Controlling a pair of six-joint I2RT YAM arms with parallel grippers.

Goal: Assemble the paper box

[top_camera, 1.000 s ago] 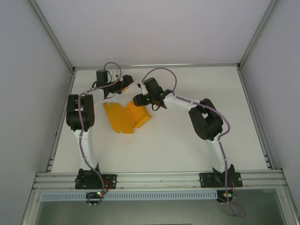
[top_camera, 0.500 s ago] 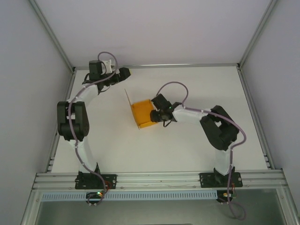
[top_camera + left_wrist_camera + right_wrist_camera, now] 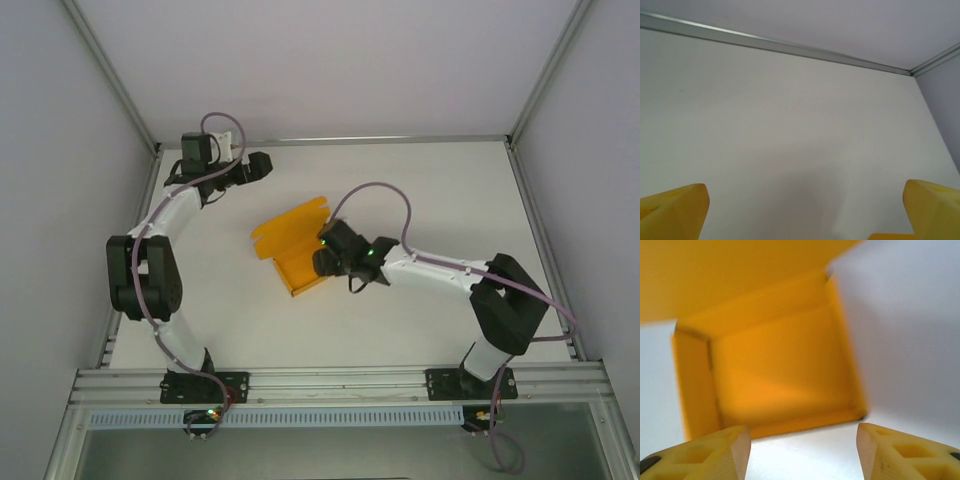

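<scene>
Top external view showed the left fingers spread wide at the far-left corner of the table, well apart from the paper box lying mid-table, lid unfolded. The right fingers, spread and empty, sat just right of it, facing its open cavity.

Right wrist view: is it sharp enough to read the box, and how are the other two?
Right wrist: soft, the paper box edges smeared, its inside unevenly shaded. Top external: sharp and evenly lit. Left wrist: clear, a dim shadow on the table.
</scene>
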